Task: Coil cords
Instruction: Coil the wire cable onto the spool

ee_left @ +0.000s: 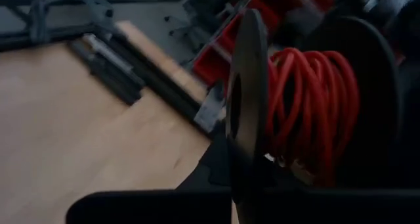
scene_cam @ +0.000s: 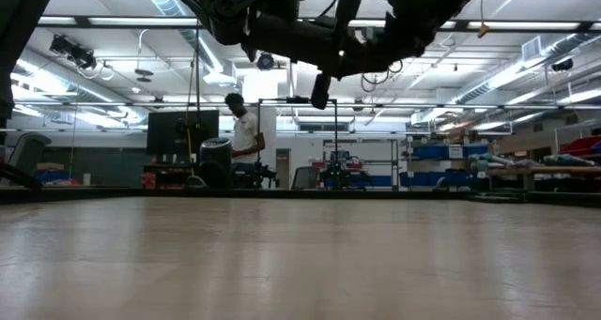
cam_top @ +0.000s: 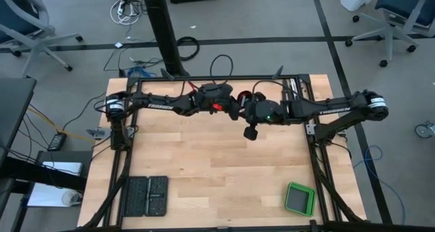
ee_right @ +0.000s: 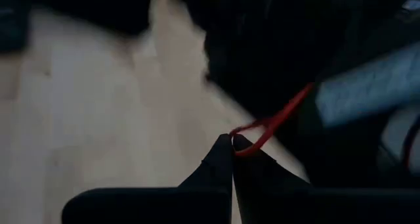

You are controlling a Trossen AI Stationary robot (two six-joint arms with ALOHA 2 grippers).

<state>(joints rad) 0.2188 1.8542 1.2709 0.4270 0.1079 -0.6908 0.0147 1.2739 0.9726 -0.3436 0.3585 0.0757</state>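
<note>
A black spool [ee_left: 246, 99] with two round flanges carries many turns of the thin red cord [ee_left: 308, 112]. It sits right in front of my left gripper [ee_left: 243, 184], which is shut on it. Both grippers meet high above the table's far middle, left gripper [cam_top: 228, 106] and right gripper [cam_top: 250, 111] close together. My right gripper [ee_right: 233, 142] is shut on a loose stretch of the red cord [ee_right: 275, 122], which runs from its fingertips toward the dark spool. The cord's dark end piece does not show. My left gripper holds the spool by its near flange [ee_left: 239, 175], whose lower rim goes down between the fingers; the gripper's body hides the contact itself. The spool is lifted clear of the table, flanges on edge. My right gripper pinches a small loop of the red cord [ee_right: 241, 147] between its two fingertips, at their free ends only. The cord leads off slanting toward the spool, fairly straight, clear of the table.
A green-rimmed device [cam_top: 300, 199] lies at the table's near right. Two black ribbed pads [cam_top: 145, 195] lie at the near left. Bare wooden tabletop [cam_top: 217, 164] spreads below the raised arms. A person [scene_cam: 246, 137] stands in the room beyond the table.
</note>
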